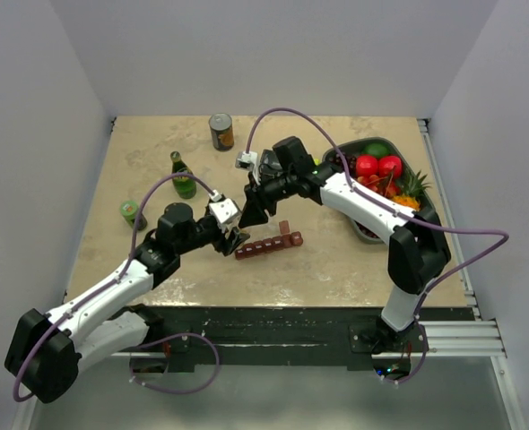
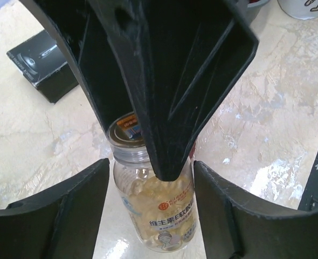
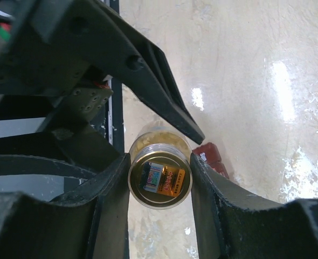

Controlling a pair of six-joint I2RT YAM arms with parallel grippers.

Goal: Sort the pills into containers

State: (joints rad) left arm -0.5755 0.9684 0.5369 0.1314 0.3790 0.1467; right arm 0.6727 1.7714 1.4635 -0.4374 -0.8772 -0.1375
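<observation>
A clear pill bottle (image 2: pixel 159 216) full of pale yellow softgels hangs over the table. Its gold lid (image 3: pixel 160 178) faces the right wrist camera. My right gripper (image 3: pixel 159 162) is shut on that lid, one finger pressed to each side. My left gripper (image 2: pixel 151 172) straddles the glass body. It is open, with its right finger against the glass and a thin gap on the left. In the top view both grippers meet mid-table, the left (image 1: pixel 231 237) and the right (image 1: pixel 249 215). The dark red containers (image 1: pixel 269 244) lie just to their right, and one end (image 3: pixel 213 159) shows beside the bottle.
A grey fruit tray (image 1: pixel 423 208) stands at the right. A green bottle (image 1: pixel 183 177), a can (image 1: pixel 221 131) and a small green jar (image 1: pixel 130 210) stand at the back left. A black box (image 2: pixel 40 59) lies on the marble beyond the bottle.
</observation>
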